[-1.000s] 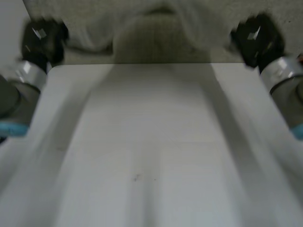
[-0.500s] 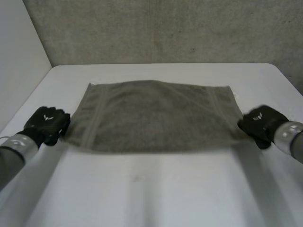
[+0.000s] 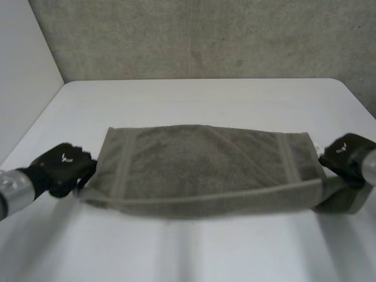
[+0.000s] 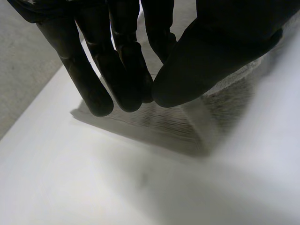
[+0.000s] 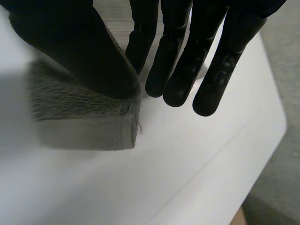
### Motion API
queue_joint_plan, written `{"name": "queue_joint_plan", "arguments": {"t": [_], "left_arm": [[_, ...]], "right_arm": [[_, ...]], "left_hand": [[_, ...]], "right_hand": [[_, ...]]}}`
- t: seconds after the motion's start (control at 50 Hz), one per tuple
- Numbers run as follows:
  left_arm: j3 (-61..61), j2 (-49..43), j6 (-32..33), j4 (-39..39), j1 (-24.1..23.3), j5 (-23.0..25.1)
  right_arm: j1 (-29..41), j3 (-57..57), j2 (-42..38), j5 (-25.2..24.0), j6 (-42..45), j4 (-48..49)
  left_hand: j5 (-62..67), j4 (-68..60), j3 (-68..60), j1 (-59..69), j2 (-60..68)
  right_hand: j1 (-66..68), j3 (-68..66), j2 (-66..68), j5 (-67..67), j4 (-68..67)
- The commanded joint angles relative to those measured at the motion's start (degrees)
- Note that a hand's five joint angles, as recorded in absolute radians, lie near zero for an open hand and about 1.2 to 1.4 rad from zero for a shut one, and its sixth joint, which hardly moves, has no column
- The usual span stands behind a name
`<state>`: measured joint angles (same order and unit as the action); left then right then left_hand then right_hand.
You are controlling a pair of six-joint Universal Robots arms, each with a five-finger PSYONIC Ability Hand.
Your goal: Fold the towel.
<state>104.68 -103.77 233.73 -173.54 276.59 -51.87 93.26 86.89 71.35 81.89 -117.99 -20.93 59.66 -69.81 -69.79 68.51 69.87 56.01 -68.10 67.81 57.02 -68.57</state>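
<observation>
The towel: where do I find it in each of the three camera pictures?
Head view: the towel stretches between the left hand and the right hand.
Left wrist view: the towel is at the left hand's fingertips.
Right wrist view: the towel has its corner under the right hand's thumb.
Shared landmark: the white table beneath it.

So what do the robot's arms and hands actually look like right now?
Both hands are black and glove-like. The left hand and right hand each carry a small white emblem on the back. Up close, the fingers are long, smooth and round-tipped, beside a thicker thumb. The left arm and right arm end in shiny grey cuffs.
</observation>
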Motion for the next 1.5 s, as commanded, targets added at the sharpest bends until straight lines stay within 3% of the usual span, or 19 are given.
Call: {"name": "queue_joint_plan", "arguments": {"t": [0.02, 0.1, 0.2, 0.4, 0.58, 0.62, 0.66, 0.78, 1.0, 1.1, 1.38, 1.5], "left_arm": [[-19.21, -15.56, -12.66, -6.89, -7.01, -5.16], [-26.63, -19.98, -17.95, -10.07, -9.05, -7.89], [-39.43, -28.13, -24.89, -13.58, -11.85, -16.48], [-49.74, -36.58, -25.25, -14.02, -14.76, -21.16], [-41.22, -30.61, -25.95, -11.56, -16.78, -20.72], [-35.36, -25.19, -26.83, -9.9, -16.78, -20.63], [-32.81, -22.73, -27.88, -9.19, -16.87, -20.63], [-25.94, -16.47, -33.68, -7.35, -16.96, -21.07], [-23.73, -18.92, -33.95, -6.38, -17.13, -24.68], [-25.66, -23.92, -33.95, -6.38, -17.22, -27.14], [-28.48, -27.8, -33.86, -6.38, -17.75, -29.34], [-27.68, -27.1, -33.78, -6.2, -18.01, -29.42]], "right_arm": [[4.12, -10.93, -12.44, 3.89, -5.22, 10.44], [5.08, -14.64, -16.15, 4.33, -7.87, 16.09], [7.1, -20.95, -21.68, 5.56, -12.43, 23.02], [8.86, -25.63, -26.7, 6.62, -14.64, 29.63], [10.01, -20.37, -22.32, 6.0, -14.72, 29.36], [10.01, -18.42, -20.28, 5.83, -14.99, 29.36], [10.01, -16.4, -18.17, 5.65, -15.07, 29.45], [9.74, -9.54, -10.79, 5.56, -15.25, 29.45], [9.57, 0.99, -2.98, 3.02, -16.04, 29.45], [9.57, 4.17, -0.51, 1.78, -16.04, 29.8], [9.57, 6.28, 0.81, 1.35, -16.04, 30.07], [9.39, 6.28, 0.81, 1.35, -16.04, 30.07]], "left_hand": [[10.34, -10.19, -10.21, 11.49, 10.13], [10.34, -10.19, -10.21, 11.49, 10.13], [10.34, -10.19, -10.21, 11.49, 10.13], [10.34, -10.19, -10.21, 11.49, 10.13], [10.34, -10.19, -10.21, 11.49, 10.13], [-12.24, 12.39, 12.37, -11.09, -12.44], [-17.84, 17.99, 17.97, -16.69, -18.05], [-18.4, 18.55, 18.53, -17.25, -18.61], [-23.61, 23.76, 23.75, -22.47, -23.82], [-32.69, 32.84, 32.83, -31.55, -32.9], [-30.17, 30.32, 30.31, -29.03, -30.38], [-18.9, 19.05, 19.04, -17.76, -19.11]], "right_hand": [[23.99, -11.9, 12.19, 12.98, -11.43], [23.99, -11.9, 12.19, 12.98, -11.43], [23.99, -11.9, 12.19, 12.98, -11.43], [23.99, -11.9, 12.19, 12.98, -11.43], [23.99, -11.9, 12.19, 12.98, -11.43], [23.99, -11.9, 12.19, 12.98, -11.43], [23.99, -11.9, 12.19, 12.98, -11.43], [23.99, -11.9, 12.19, 12.98, -11.43], [23.99, -11.9, 12.19, 12.98, -11.43], [23.99, -11.9, 12.19, 12.98, -11.43], [23.99, -11.9, 12.19, 12.98, -11.43], [23.99, -11.9, 12.19, 12.98, -11.43]]}}
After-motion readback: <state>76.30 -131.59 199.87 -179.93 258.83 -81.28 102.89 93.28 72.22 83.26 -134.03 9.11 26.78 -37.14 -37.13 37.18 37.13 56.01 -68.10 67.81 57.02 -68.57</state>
